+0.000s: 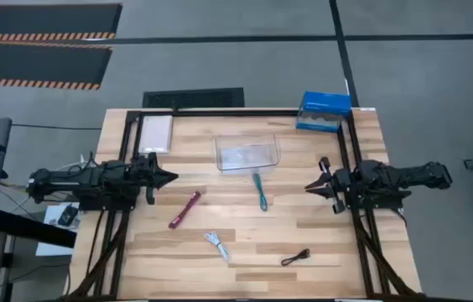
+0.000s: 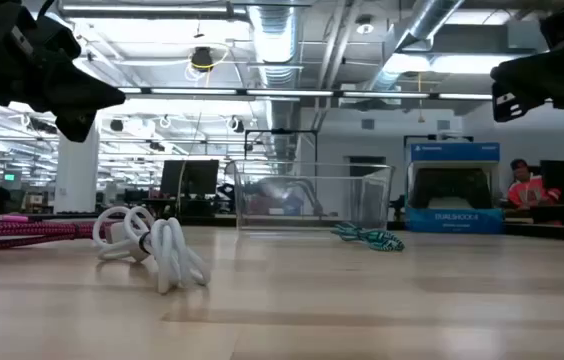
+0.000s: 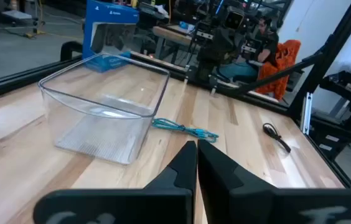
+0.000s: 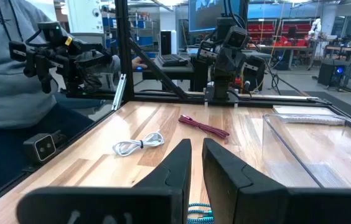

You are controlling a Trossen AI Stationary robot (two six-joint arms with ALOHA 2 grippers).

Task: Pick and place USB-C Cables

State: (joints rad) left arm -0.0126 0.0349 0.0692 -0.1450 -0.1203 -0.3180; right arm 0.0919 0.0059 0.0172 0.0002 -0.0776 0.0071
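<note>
Four cable bundles lie apart on the wooden table. The teal cable (image 1: 261,190) is just in front of the clear bin (image 1: 247,153). The dark red cable (image 1: 184,210) lies left of centre, the white cable (image 1: 216,245) near the front and the black cable (image 1: 296,257) front right. My left gripper (image 1: 169,177) hovers shut at the left side, pointing right. My right gripper (image 1: 310,184) hovers slightly open at the right side, pointing left. Past the left gripper (image 3: 196,163) the teal cable (image 3: 185,129) and black cable (image 3: 276,135) show. Past the right gripper (image 4: 196,157) I see the white cable (image 4: 138,144) and red cable (image 4: 203,126).
A blue box (image 1: 324,111) stands at the far right corner, and a flat white item (image 1: 154,132) lies far left. Black frame rails (image 1: 350,151) border the table. A person (image 4: 14,74) sits beyond the table's near edge. Bare wood lies between the cables.
</note>
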